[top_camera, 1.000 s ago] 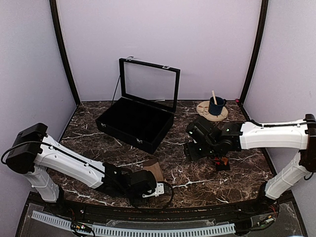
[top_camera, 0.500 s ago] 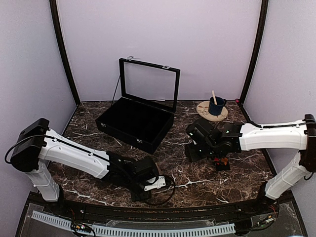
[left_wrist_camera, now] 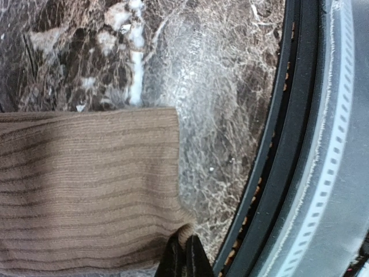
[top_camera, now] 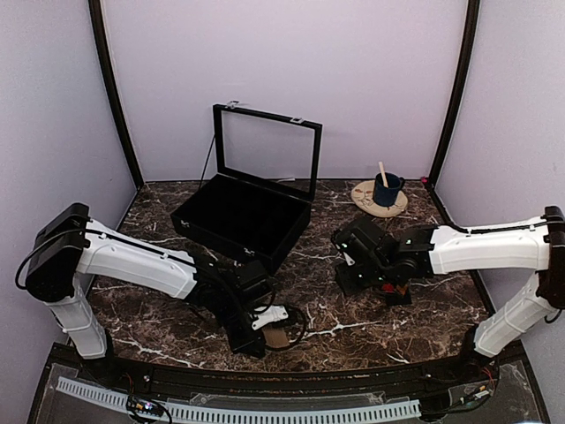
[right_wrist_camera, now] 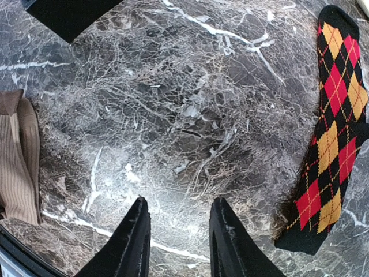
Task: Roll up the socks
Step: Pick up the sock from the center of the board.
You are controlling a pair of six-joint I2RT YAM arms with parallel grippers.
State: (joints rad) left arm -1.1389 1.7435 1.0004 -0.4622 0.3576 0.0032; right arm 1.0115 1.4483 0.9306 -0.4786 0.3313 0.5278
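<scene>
At the near edge of the dark marble table (left_wrist_camera: pixel 219 75), left of its middle, the left gripper (left_wrist_camera: pixel 184 259) has its fingertips pressed together on a corner of the tan-brown ribbed fabric sock (left_wrist_camera: pixel 86 190). The sock lies flat, with that corner just beside the table's black rim (left_wrist_camera: pixel 275 150). Toward the far left corner stands the open black box with a glass lid (top_camera: pixel 240 221), well apart from both socks. Right of the middle, the right gripper (right_wrist_camera: pixel 179 234) hovers low over bare marble, its fingers apart with nothing between them. The black sock with red-orange argyle diamonds (right_wrist_camera: pixel 333 133) lies stretched out beside it, toward the right edge, untouched.

The pinch takes only a thin bit of hem, so the fabric may slip free once pulled. Being so near the rim, the sock could also be dragged over the edge. The two socks lie well apart, and closing where it is, the right gripper would catch only marble.

From above, the left arm covers nearly all of the tan-brown ribbed fabric sock. The left wrist view cuts it off at the left and bottom. Whether both layers are caught cannot be told. A bit of the argyle sock's right side runs out of the right wrist view.
</scene>
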